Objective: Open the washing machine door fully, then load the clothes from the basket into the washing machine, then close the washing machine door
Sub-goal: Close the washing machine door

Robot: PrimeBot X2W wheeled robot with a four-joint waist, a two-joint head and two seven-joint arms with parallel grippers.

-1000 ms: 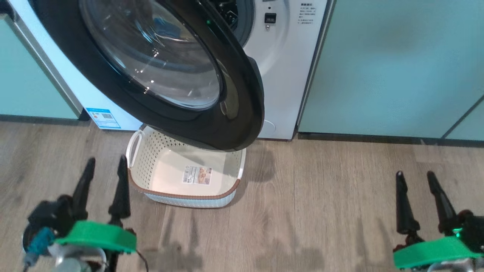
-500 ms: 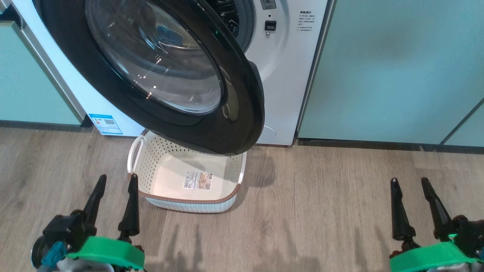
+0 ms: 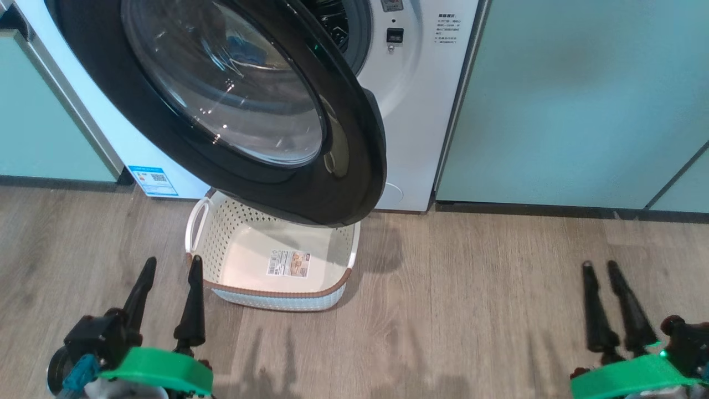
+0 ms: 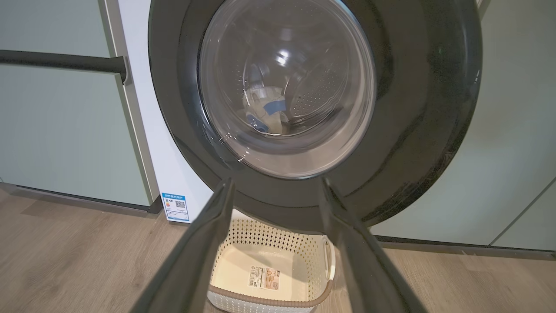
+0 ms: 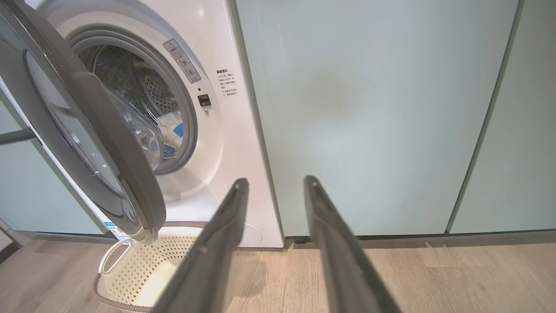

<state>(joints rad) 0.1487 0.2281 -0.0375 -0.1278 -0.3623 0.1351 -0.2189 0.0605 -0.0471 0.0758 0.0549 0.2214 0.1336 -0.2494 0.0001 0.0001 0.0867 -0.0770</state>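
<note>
- The door (image 3: 343, 183) stands swung out from the washer (image 3: 415, 111), its glass bowl facing the robot and its lower rim hanging over the basket (image 3: 277, 302).
- The clothes (image 4: 266, 114) lie inside the drum. From the left wrist you see them through the door glass, a pale bundle with a blue patch, and from the right wrist they show past the door's edge.
- The basket sits on the wood floor (image 3: 471, 305), right against the washer's foot. It's bare down to the label on its bottom, so by my reckoning the loading is done and only closing the door is left.
- The door and basket sit just where they did half a second ago. Neither has been touched.
- The left gripper (image 3: 172, 260) hangs low, just left of the basket. Its fingers are spread wide with nothing between them, same as a moment ago.
- What has changed is the right gripper (image 3: 598, 265). It's well off to the right, in front of the green cabinets (image 3: 581, 100), and its fingers have drawn noticeably closer together. There's still a gap, and it holds nothing.
- I take that narrowing as getting ready to shove the door shut, though that's a guess. It's nowhere near the door yet.
- Watch the swing: the door's rim passes over the basket's far edge.
</note>
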